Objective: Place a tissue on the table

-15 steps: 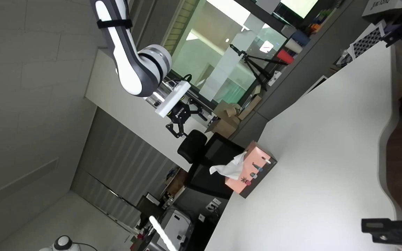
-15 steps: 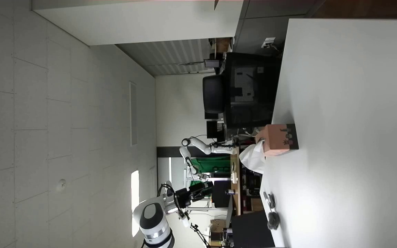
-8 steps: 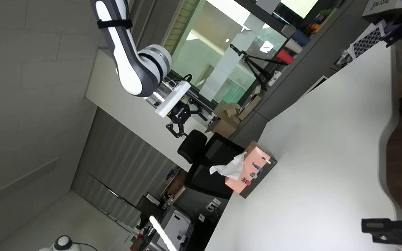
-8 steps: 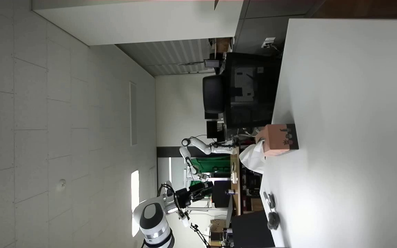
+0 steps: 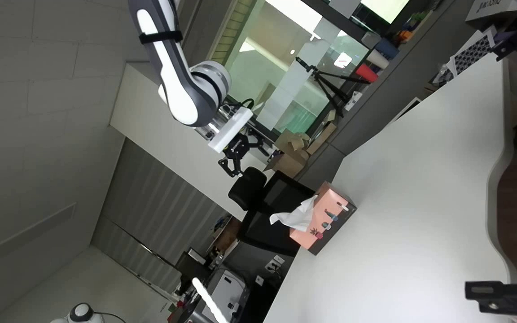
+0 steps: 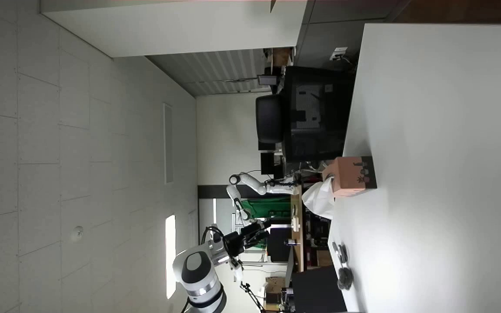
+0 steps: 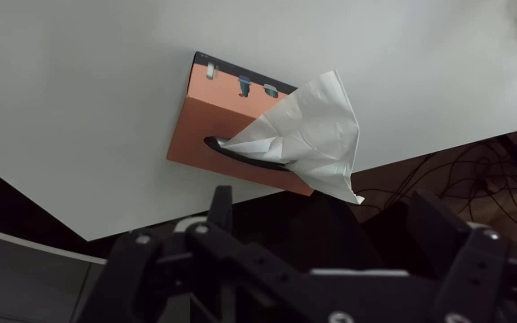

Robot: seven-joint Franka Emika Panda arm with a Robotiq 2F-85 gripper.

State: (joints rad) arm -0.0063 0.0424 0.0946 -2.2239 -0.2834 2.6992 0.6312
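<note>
Tabletop (image 6: 442, 130): white. A straight edge runs just beside the black office chair (image 6: 320, 115) and meets a second edge at a corner (image 5: 350, 161), seen in an exterior view; a curved, cut-in edge (image 5: 490, 190) lies across from the chair side. Room: a broad white expanse stretches from the tissue box (image 6: 349, 176) away from the chair. On the chair side the margin is narrow; in the wrist view a corner of the box covers part of the straight edge.

Pincer (image 7: 323, 208): black, two-fingered, fingers spread wide; held in the air well apart from the tissue box, free space between.

Tissue box: salmon-coloured cardboard, dark band at base, printed plant motifs; upright on the tabletop. Visible contents: a white tissue (image 7: 319, 134), partly drawn through the black-rimmed slot (image 7: 246, 159) in the top, its loose end leaning to one side and, in the wrist view, reaching past the tabletop's edge.

Cardboard boxes (image 5: 285, 164): brown, beyond the tabletop; contents cannot be made out.

Fuzzy dark-grey object (image 6: 345, 278): on the tabletop near an edge; kind uncertain.
</note>
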